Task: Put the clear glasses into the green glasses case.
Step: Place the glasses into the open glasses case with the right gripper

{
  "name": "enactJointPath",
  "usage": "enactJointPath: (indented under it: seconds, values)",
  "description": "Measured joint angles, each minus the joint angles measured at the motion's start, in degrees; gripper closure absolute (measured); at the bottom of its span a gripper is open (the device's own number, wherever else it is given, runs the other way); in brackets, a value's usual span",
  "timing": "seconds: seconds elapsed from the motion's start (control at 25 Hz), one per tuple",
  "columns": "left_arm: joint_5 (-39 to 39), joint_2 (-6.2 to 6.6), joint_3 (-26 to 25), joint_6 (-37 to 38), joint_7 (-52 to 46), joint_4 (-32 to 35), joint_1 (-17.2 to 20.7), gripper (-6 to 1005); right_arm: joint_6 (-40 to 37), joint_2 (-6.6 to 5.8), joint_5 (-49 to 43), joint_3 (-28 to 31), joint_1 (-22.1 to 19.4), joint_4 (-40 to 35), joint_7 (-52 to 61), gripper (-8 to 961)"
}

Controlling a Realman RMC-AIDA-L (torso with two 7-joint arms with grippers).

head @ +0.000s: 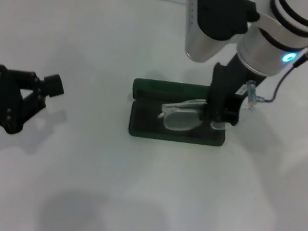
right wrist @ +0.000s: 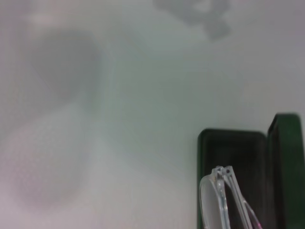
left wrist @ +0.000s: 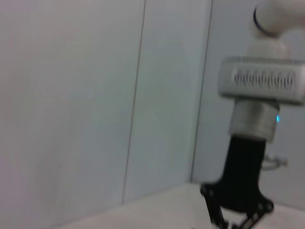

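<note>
1 tool, seemingly gripping glasses

Right gripper: you can't see where its fingertips meet the glasses; its own body covers the spot, so the grip is unreadable.
Glasses: your right wrist view cuts them off at the edge, leaving only one end.
Case: its right end is hidden behind the gripper.
Left gripper: the frame edge cuts its arm off.
</note>
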Motion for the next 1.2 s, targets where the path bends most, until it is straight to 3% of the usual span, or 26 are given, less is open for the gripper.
enactJointPath:
  seconds: [0.28,1.2]
  values:
    - [6.2,0.38,0.0,-0.8,0.3,0.0,-0.2,946,3.0,-0.01,1.5,-1.0,1.4,2.0,-0.2,887]
    - [7.3,-0.56,0.0,-1.1,2.4,0.5,0.0,946,9.5,-0.01,6.3,-5.0,4.0,8.5,-0.6,885]
